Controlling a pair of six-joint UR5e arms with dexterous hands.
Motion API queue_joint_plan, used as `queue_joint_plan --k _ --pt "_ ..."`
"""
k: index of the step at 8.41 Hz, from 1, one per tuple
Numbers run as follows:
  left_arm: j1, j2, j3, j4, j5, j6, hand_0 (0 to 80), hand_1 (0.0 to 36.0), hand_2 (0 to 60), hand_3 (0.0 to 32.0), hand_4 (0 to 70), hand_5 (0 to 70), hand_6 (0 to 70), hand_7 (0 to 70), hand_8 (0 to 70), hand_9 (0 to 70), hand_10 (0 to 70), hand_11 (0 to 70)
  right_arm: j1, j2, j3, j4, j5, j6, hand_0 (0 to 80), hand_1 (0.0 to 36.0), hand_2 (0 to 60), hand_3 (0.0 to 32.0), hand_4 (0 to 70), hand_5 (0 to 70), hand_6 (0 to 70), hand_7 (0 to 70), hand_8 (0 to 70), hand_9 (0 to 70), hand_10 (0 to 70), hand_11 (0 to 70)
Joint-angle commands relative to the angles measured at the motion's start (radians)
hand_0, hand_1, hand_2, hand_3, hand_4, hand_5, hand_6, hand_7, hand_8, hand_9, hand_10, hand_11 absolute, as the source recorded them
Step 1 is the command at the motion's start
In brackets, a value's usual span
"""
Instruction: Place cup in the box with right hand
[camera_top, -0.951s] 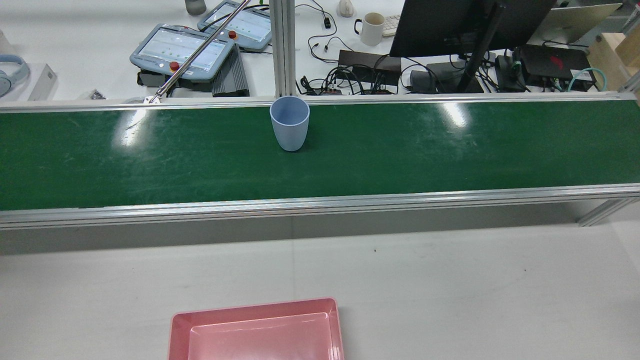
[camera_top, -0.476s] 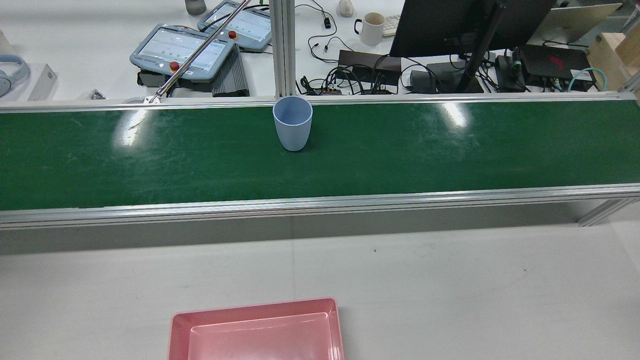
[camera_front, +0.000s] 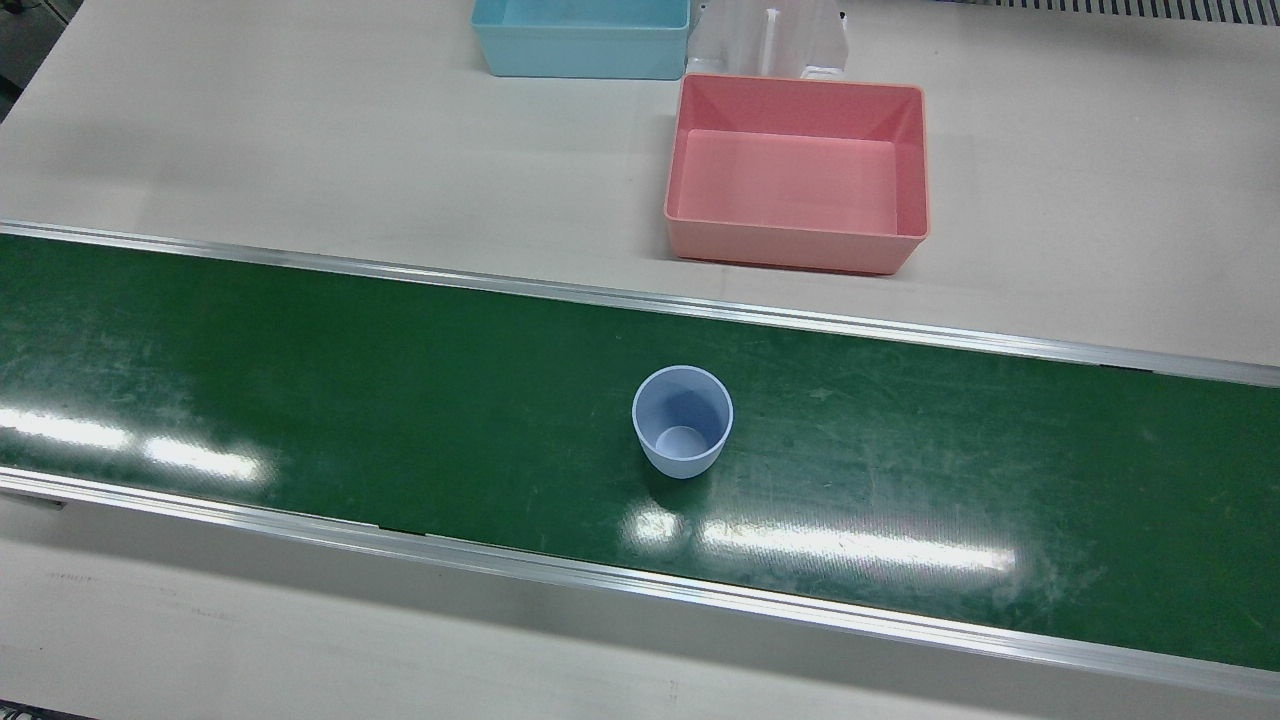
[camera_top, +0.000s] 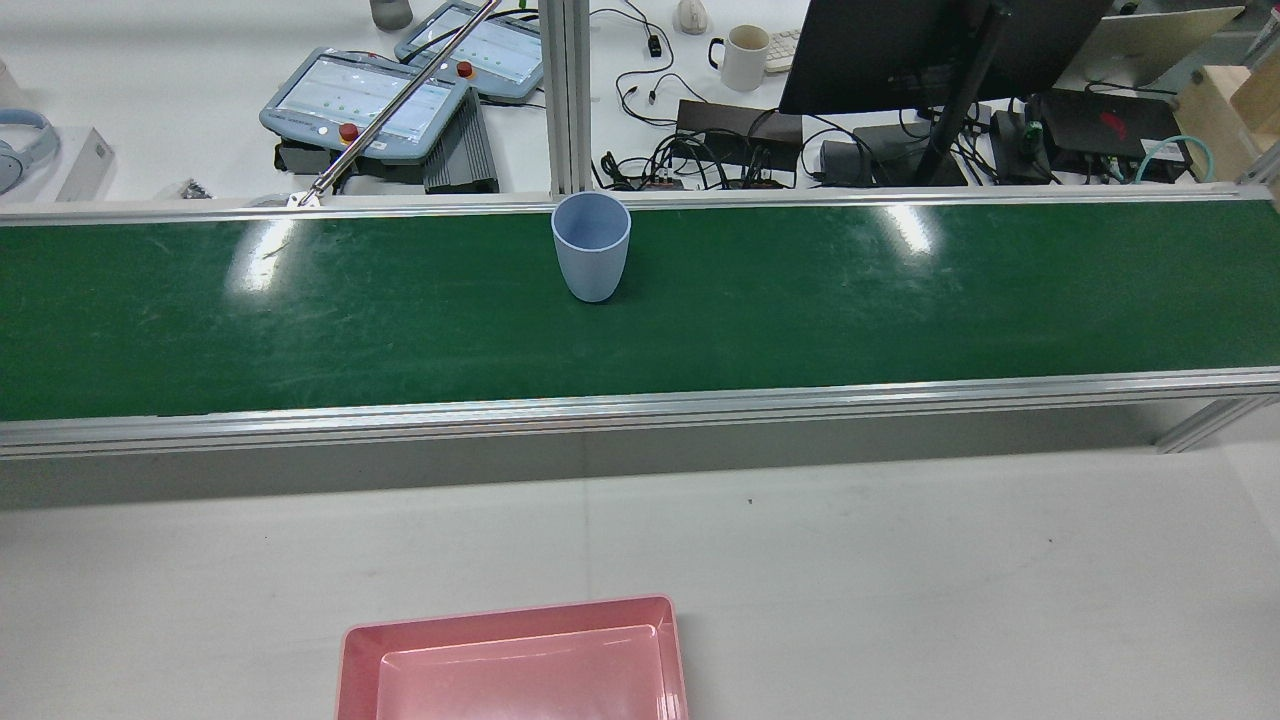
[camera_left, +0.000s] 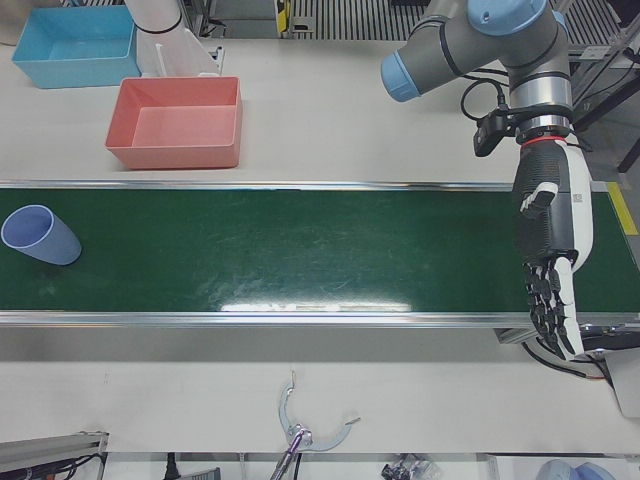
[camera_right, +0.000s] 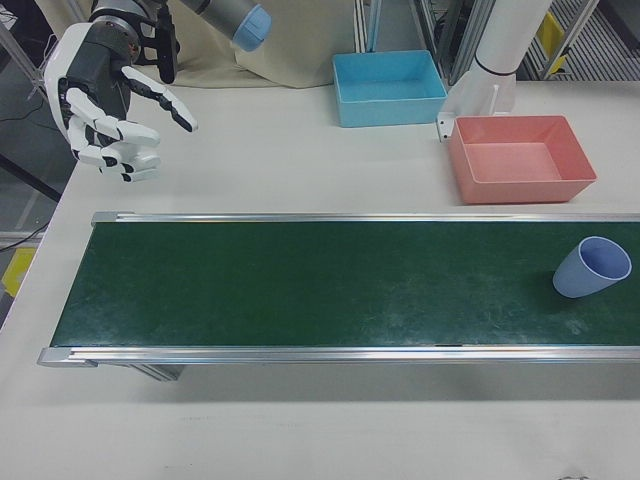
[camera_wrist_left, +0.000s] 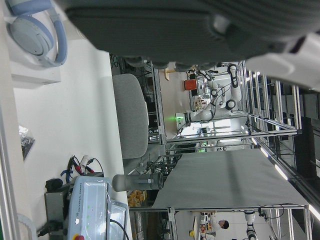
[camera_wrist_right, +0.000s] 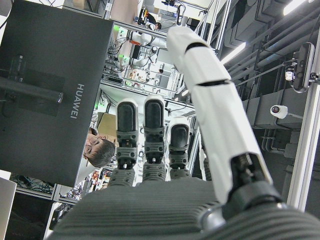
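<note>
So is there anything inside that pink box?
Nothing shows inside the pink box: the front view looks down onto its bare floor. The blue cup stands upright on the green belt, apart from it.

Blue bin (camera_front: 580, 40) on table; white mug (camera_top: 743, 56), monitor (camera_top: 900, 50) beyond.

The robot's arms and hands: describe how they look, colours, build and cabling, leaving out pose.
Both arms are grey metal tubes with light blue joint caps. The left hand has a white shell with dark grey panels and black segmented fingers, plus a red ring and black cables at the wrist. The right hand is likewise white and dark grey, with white fingers and black jointed segments.
</note>
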Motion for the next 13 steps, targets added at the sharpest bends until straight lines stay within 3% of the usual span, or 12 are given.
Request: queue_joint_plan --k 1,5,8,11,13 --pt "-0.001 0.0 0.002 -0.001 0.0 0.0 0.0 0.0 0.0 0.0 0.0 0.0 0.0 0.0 0.0 0.0 0.0 0.0 0.0 -0.001 -0.003 0.0 0.0 0.0 80.0 36.0 16.4 0.0 18.1 20.3 19.1 67.2 37.8 47.4 29.3 45.6" --pt "0.001 0.0 0.002 -0.001 0.0 0.0 0.0 0.0 0.0 0.0 0.0 0.0 0.0 0.0 0.0 0.0 0.0 0.0 -0.002 -0.001 -0.005 0.0 0.0 0.0 80.0 36.0 15.0 0.0 17.2 20.3 18.8 65.8 37.8 47.2 29.9 46.3" --pt "-0.001 0.0 0.002 -0.001 0.0 0.0 0.0 0.0 0.0 0.0 0.0 0.0 0.0 0.0 0.0 0.0 0.0 0.0 0.0 -0.001 -0.006 0.0 0.0 0.0 80.0 36.0 17.8 0.0 18.2 20.3 19.3 67.6 38.6 48.5 31.3 48.0" --pt "-0.001 0.0 0.002 -0.001 0.0 0.0 0.0 0.0 0.0 0.0 0.0 0.0 0.0 0.0 0.0 0.0 0.0 0.0 -0.002 -0.001 0.0 0.0 0.0 0.0 80.0 36.0 17.8 0.0 11.6 20.3 18.5 64.1 37.7 46.4 30.5 47.0" --pt "-0.001 0.0 0.002 -0.001 0.001 0.0 0.0 0.0 0.0 0.0 0.0 0.0 0.0 0.0 0.0 0.0 0.0 0.0 0.0 -0.003 0.008 0.0 -0.002 0.0 80.0 36.0 20.2 0.0 12.1 20.5 18.7 64.1 37.9 46.7 30.8 47.5"
